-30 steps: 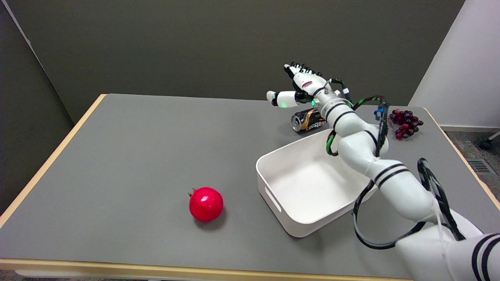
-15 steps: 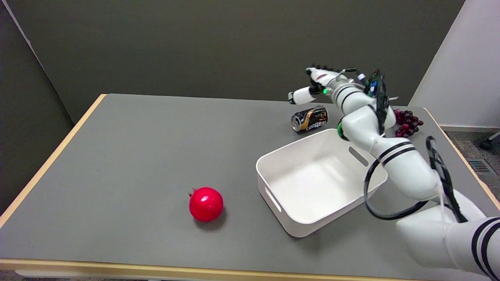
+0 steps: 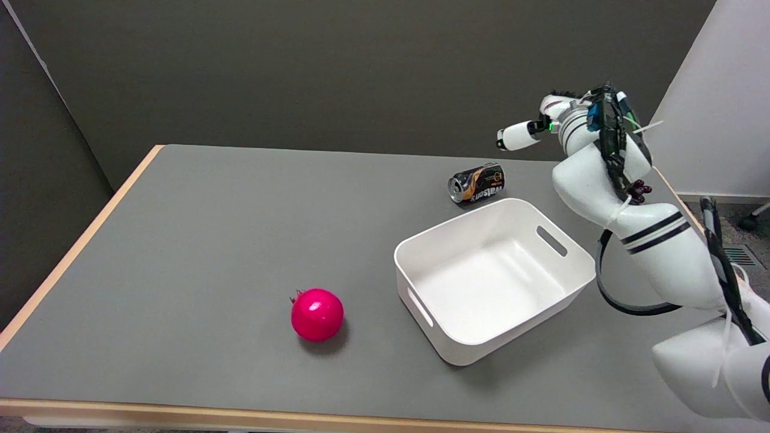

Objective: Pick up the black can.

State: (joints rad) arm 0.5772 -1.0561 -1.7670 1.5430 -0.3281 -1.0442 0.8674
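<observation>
A dark olive wall stands behind a grey tabletop (image 3: 210, 240) with a pale wooden edge; a white wall shows at the far right. The black can (image 3: 476, 183) lies on its side near the far edge of the tabletop, its silver top facing left and gold and white lettering on its side. It sits just beyond the far corner of a white bin (image 3: 493, 276), close to its rim; whether the two touch is not clear. The bin is open-topped with slot handles in its walls. A red pomegranate (image 3: 317, 314) rests on the tabletop well to the left of the bin, nearer the front edge. The right arm reaches in from the lower right, and the robot hand (image 3: 544, 124) hangs in the air above and to the right of the can, apart from it. One white finger (image 3: 515, 136) points left; the rest of the hand is mostly hidden behind the wrist, so I cannot tell whether it is open or closed. It holds nothing visible. A few dark red grapes (image 3: 639, 189) peek out from behind the arm.
</observation>
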